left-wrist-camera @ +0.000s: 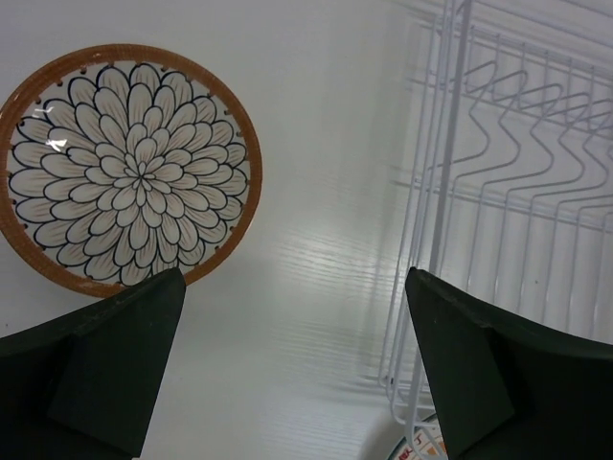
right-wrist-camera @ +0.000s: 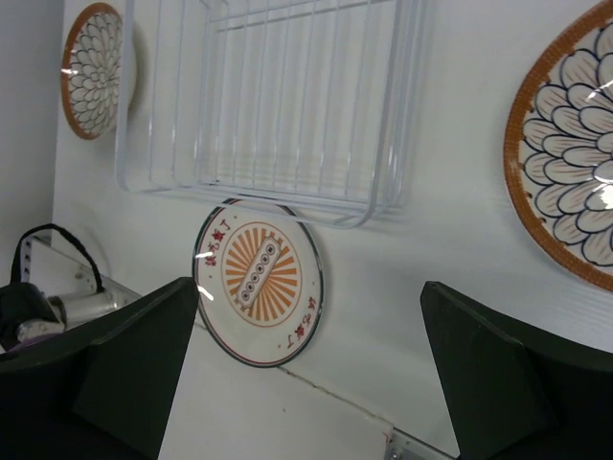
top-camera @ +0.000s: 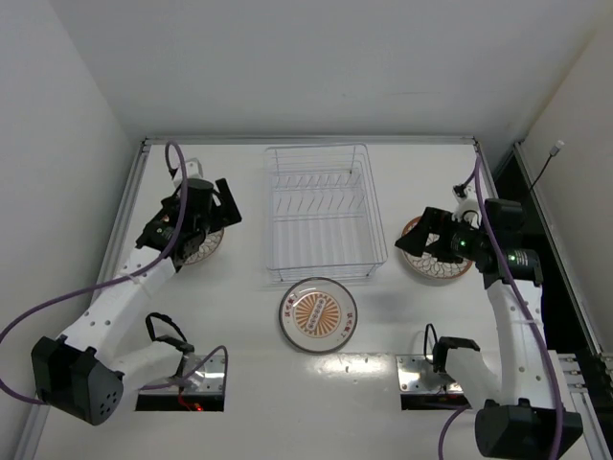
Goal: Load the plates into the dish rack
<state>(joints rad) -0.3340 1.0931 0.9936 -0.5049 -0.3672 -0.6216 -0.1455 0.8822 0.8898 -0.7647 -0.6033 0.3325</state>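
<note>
The white-wire dish rack stands empty at the table's middle back. It also shows in the left wrist view and the right wrist view. One petal plate lies flat left of the rack, partly under my left gripper, which hovers above it, open and empty. That plate shows nearly whole in the left wrist view. The second petal plate lies right of the rack, partly under my open, empty right gripper. The sunburst plate lies flat just in front of the rack.
White walls close in the table on the left, back and right. Two metal base plates with cables sit at the near edge. A purple cable loops above the left arm.
</note>
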